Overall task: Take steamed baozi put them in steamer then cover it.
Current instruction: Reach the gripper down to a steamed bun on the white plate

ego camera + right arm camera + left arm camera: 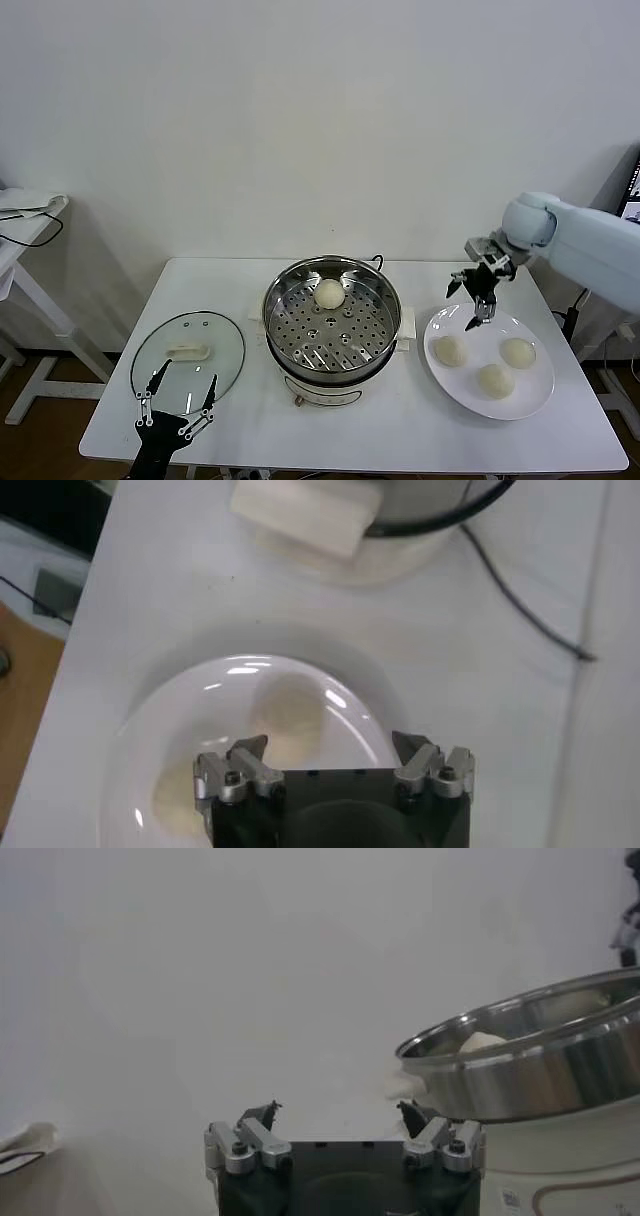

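The steel steamer stands mid-table with one baozi on its perforated tray. Three more baozi lie on a white plate to the right. My right gripper hangs open and empty above the plate's far left part; in the right wrist view it is over a baozi. The glass cover lies flat on the table left of the steamer. My left gripper stands open at the cover's near edge. The left wrist view has that gripper beside the steamer.
A black cable runs over the table behind the steamer. A cream side handle juts from the steamer's base toward the plate. A white side table with cords stands at the far left.
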Robot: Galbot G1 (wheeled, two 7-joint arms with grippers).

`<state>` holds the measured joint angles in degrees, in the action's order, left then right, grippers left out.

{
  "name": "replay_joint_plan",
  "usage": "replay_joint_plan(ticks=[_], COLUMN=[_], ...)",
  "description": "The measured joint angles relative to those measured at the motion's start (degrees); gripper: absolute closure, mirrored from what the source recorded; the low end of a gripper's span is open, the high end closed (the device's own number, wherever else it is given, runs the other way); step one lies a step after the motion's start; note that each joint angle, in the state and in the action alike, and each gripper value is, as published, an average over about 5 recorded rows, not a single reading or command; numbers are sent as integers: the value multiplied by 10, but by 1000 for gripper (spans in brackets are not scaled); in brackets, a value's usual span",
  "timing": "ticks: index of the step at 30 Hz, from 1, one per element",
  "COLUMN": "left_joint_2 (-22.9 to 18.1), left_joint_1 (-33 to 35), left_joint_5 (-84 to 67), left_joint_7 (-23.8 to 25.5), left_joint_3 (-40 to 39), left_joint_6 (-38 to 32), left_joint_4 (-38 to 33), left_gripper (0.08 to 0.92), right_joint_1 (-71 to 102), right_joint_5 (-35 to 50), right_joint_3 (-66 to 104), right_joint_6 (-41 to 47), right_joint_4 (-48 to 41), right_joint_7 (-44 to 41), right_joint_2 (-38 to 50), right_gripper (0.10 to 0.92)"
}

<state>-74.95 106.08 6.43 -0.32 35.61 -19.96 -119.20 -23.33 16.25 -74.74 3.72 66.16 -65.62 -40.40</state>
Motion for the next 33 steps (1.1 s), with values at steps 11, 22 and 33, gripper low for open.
replay_joint_plan(ticks=[11,22,33], left_joint_2=[-1,-2,-2], left_joint_1=[1,0,1], left_joint_5=[0,1,0], left_joint_7=[0,0,0], left_joint_3=[2,3,6], left_joint_6=[-3,-4,-5], left_joint_4=[7,9,9], left_gripper=[177,177,177], right_joint_1=[61,100,113], right_joint_5=[-5,-13,-11], right_joint_3=[12,27,35], right_joint_6=[24,35,40], right_joint_4=[-12,-19,-18], right_joint_7=[38,74,91], right_joint_2=[-6,-13,-12], right_gripper=[203,203,323])
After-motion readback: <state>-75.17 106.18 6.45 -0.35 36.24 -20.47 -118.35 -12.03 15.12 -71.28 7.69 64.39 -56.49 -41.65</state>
